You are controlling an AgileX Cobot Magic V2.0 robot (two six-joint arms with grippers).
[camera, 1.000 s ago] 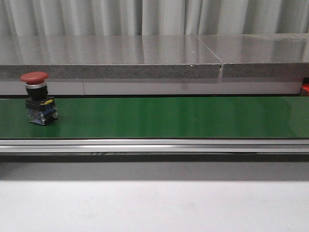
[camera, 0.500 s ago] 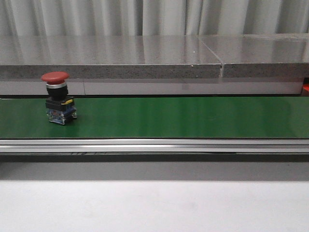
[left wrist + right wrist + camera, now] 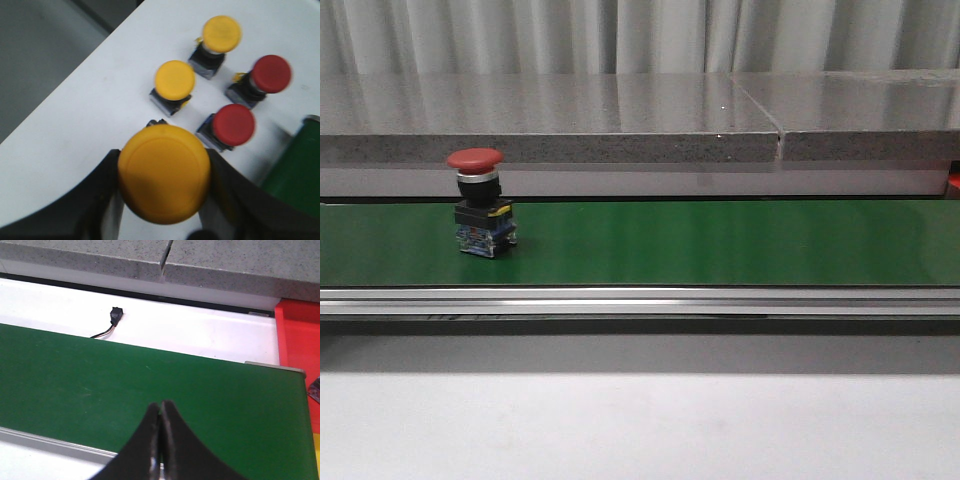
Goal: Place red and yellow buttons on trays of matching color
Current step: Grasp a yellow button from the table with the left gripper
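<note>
Green conveyor belt [image 3: 720,243] spans frame middle; grey speckled stone ledge [image 3: 620,120] above; pleated curtain [image 3: 640,35] along top; white tabletop [image 3: 640,425] below.

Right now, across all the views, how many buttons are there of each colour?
Yellow buttons: 3, one held in the left gripper as the held yellow button, two on the white table at and.
Red buttons: 3, two on the table at and, one on the green belt at.
Total: 6.
</note>
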